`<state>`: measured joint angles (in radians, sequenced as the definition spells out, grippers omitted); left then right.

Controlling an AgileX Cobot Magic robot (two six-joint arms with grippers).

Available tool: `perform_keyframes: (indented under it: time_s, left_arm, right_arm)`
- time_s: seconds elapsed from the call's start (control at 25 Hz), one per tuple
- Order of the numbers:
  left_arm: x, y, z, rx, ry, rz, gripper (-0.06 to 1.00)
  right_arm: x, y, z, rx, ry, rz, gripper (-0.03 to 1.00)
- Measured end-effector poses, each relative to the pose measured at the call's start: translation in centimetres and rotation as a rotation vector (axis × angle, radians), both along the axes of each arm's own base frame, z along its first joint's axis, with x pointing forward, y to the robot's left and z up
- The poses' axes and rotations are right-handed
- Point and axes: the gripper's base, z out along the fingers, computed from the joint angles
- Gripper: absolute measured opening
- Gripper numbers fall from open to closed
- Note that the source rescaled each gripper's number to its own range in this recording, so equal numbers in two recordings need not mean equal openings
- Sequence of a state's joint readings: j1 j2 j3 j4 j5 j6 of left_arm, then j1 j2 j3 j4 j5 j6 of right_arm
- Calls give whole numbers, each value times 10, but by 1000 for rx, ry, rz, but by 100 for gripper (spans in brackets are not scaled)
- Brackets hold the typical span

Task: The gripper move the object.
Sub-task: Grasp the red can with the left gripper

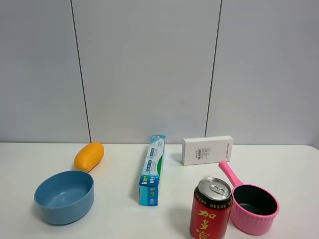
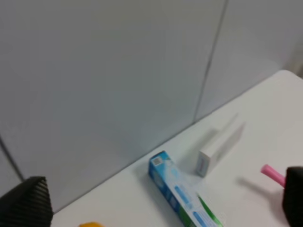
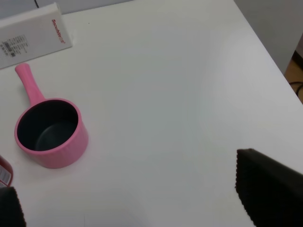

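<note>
Red can [image 1: 211,211] stands upright, long axis vert.

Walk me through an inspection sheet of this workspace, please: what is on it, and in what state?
Surface: white table, no spills seen.
Job's things: red drink can, upright near the front edge, pull tab shut, beside the pink saucepan.
Clutter: pink saucepan, nothing in it; blue bowl, nothing in it; orange fruit behind the bowl; toothpaste box lying flat mid-table; white box on its long edge at the back.
Grippers: left gripper and right gripper both open, holding nothing, clear of the can; neither shows in the high view.
Cables: nothing seen on the table.
Surroundings: grey panelled wall behind the table.
</note>
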<state>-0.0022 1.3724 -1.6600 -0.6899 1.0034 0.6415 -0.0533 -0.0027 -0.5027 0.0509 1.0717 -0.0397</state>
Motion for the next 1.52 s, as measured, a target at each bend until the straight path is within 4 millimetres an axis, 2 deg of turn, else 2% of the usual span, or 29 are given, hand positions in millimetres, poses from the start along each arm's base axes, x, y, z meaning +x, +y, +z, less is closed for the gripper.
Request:
perform_keyframes:
  time_s: [0.2, 0.32, 0.64, 0.92, 1.2, 1.52]
  left_arm:
    - [32, -33, -32, 91, 68, -79, 100]
    - [44, -55, -48, 141, 79, -119, 100]
    - [61, -132, -86, 165, 63, -236, 100]
    - [50, -197, -125, 159, 211, -278, 100]
    - [27, -231, -142, 173, 340, -225, 100]
    - [-12, -270, -155, 291, 340, -340, 100]
  right_arm:
    - [0, 0, 0, 0, 0, 0, 100]
    - [0, 0, 0, 0, 0, 0, 100]
    - [0, 0, 0, 0, 0, 0, 100]
    - [0, 0, 0, 0, 0, 0, 100]
    - [0, 0, 0, 0, 0, 0, 100]
    - [0, 0, 0, 0, 0, 0, 100]
